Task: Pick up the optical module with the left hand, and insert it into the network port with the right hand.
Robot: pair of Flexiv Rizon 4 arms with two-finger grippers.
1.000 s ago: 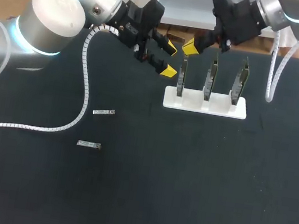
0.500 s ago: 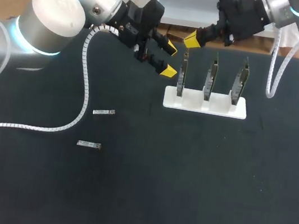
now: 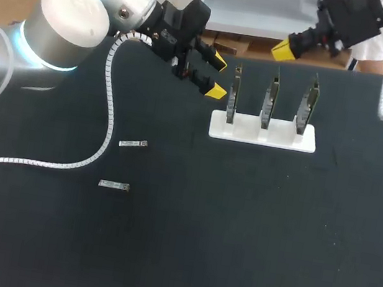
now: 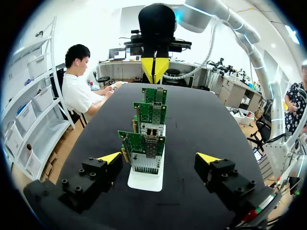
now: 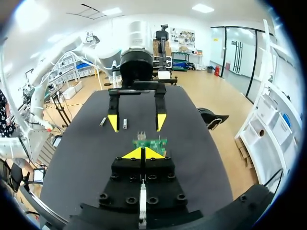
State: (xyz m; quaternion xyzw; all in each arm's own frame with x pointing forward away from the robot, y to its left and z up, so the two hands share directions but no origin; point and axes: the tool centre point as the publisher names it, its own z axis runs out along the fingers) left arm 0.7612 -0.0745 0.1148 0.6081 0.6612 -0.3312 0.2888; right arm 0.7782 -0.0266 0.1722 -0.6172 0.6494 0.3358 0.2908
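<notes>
While the left gripper's (image 3: 217,76) fingers stand wide apart and empty, just beside the nearest of three upright network cards (image 3: 271,98) in a white stand (image 3: 280,138), the right gripper's (image 3: 285,51) tips are pressed together on nothing (raised near the table's (image 3: 236,231) far edge). Two optical modules (image 3: 133,144) lie flat, well apart from both.

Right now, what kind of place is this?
Probably a robot lab bench: a left gripper and right gripper at a black table, three circuit cards upright in a white stand.
</notes>
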